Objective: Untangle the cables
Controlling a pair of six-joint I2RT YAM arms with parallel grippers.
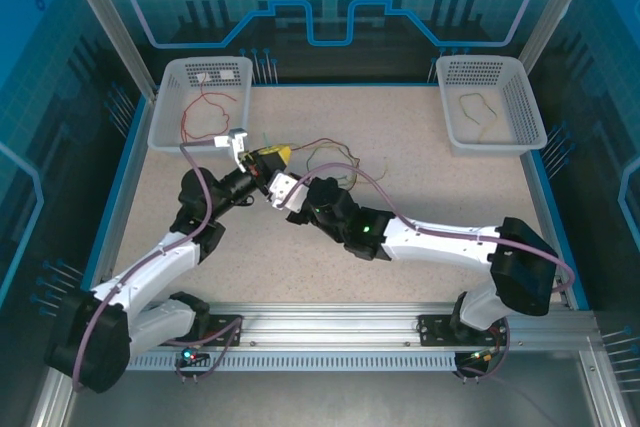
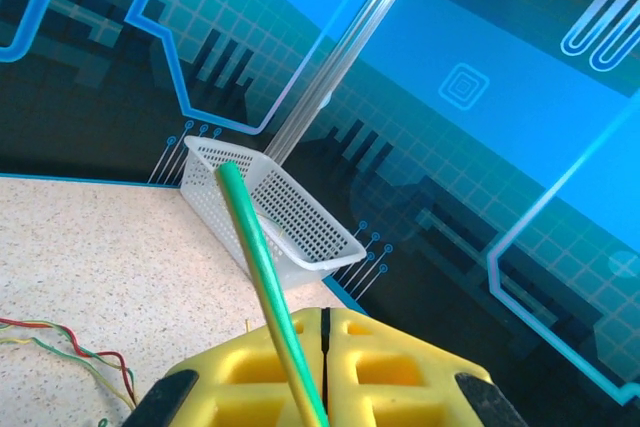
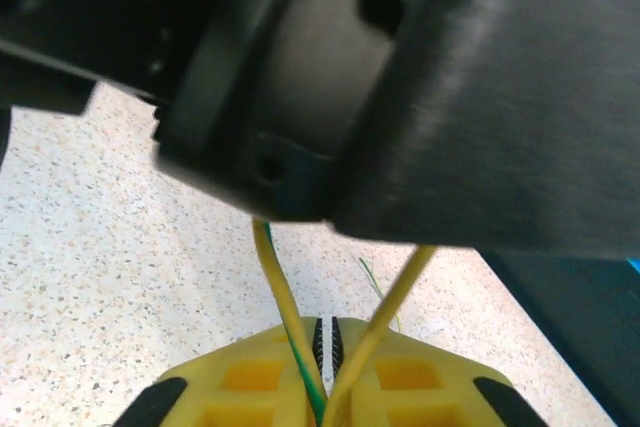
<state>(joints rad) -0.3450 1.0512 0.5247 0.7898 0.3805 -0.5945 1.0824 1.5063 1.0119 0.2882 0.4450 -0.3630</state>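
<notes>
Cables, thin wavy red and yellow-green wires (image 1: 330,152), sprawl mid-table just right of my meeting grippers, nearer my right arm; my left gripper (image 2: 322,337) is clamped on a green strand (image 2: 255,247) pointing away; my right gripper (image 3: 326,342) pinches yellow strands (image 3: 278,287); overhead adds wires in two white perforated baskets (image 1: 160,117).

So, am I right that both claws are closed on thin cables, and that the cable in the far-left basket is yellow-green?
Not quite. In the top external view the cable in the far-left basket is red; the yellow-green one lies in the far-right basket. The rest holds: the left claw and right claw are each closed on thin cables.
</notes>
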